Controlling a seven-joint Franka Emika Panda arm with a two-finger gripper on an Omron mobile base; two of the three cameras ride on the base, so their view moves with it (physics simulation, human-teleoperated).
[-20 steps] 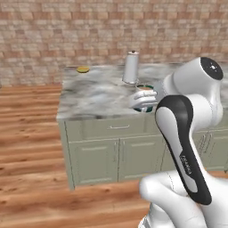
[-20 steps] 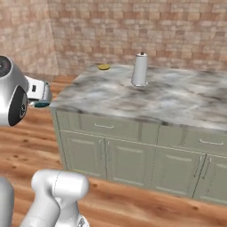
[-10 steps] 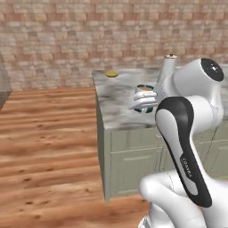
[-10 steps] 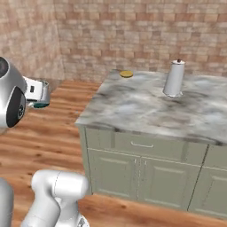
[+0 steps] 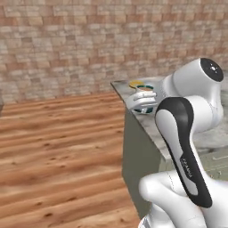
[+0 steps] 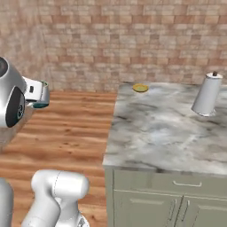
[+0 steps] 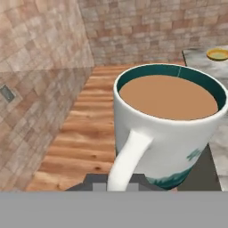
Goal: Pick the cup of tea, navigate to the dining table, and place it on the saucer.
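Counter is the big marbled slab over sage cabinets; I take it as the dining table, with wood floor off its near end. White lidded cylinder stands toward the counter's far right side. Saucer, small and yellow, sits at the counter's far corner nearest the brick wall, well apart from the cylinder. My gripper is out over the floor, off the counter's end, clamped on the cup of tea, which is upright and nearly full. Transit step, I judge: keep the wrist level, drive smoothly, then carry the cup in over the counter edge, centre above the saucer, lower straight.
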